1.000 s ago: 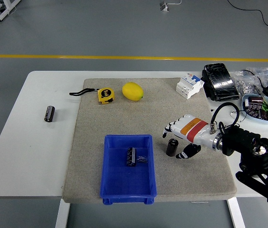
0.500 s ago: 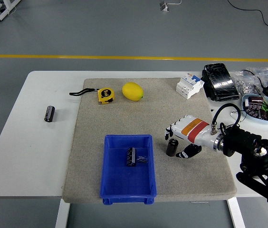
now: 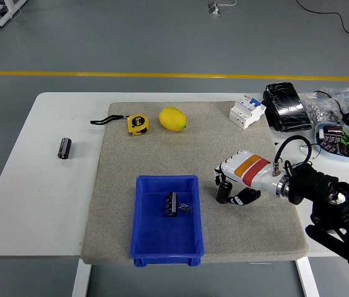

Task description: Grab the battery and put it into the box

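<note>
my right hand [image 3: 231, 185] wraps battery [image 3: 224, 192], centre-right of frame | grip side-on to lift | blue box [image 3: 166, 219] just left

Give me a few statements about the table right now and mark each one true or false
1. The right hand is closed around a battery standing on the mat. True.
2. The blue box is empty. False: a battery already lies inside it.
3. The lemon lies right of the tape measure. True.
4. The lone battery at the left lies on the mat. False: it lies on the bare white table.
5. A person's hand reaches over the table. False: no person shows.
</note>
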Controlling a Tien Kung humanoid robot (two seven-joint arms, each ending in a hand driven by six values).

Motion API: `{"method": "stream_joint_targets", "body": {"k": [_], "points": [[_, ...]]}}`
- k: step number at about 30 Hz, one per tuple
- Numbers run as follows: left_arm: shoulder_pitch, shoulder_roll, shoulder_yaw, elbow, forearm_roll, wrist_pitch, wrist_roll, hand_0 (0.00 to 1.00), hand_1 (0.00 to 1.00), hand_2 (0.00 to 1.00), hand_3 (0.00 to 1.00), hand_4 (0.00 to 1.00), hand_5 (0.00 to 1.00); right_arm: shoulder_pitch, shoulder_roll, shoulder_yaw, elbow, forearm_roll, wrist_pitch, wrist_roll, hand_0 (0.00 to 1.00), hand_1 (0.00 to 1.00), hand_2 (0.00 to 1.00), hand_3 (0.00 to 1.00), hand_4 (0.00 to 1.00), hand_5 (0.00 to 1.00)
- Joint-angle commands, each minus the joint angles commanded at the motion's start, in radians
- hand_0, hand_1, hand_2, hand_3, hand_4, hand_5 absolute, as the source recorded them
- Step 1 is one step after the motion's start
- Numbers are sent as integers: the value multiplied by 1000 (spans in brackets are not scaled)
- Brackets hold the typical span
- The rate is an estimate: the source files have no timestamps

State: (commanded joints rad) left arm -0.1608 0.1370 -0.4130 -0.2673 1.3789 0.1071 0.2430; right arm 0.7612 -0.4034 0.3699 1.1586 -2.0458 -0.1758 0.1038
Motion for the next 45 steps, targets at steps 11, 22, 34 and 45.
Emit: {"method": "stream_joint_targets", "body": {"k": [11,22,34,45], "points": [[-1,1,-1,0,2,-1,0,686,639,691,620,627,675,1,1,0,0,-7,-9,0,326,400,475,482,855,136],[0,1,0,0,1,0,1,684,640,691,620,627,675,1,2,-2,-2,-8,-10,-1,319,393,470,478,853,139],[2,1,-2,0,5,-1,3,686,641,692,620,627,675,1,1,-5,3,-7,-19,2,305,386,467,474,843,147],[7,1,-6,-1,12,-4,5,685,643,693,620,627,675,-1,3,-9,6,-9,-16,0,277,366,460,470,830,157]]}}
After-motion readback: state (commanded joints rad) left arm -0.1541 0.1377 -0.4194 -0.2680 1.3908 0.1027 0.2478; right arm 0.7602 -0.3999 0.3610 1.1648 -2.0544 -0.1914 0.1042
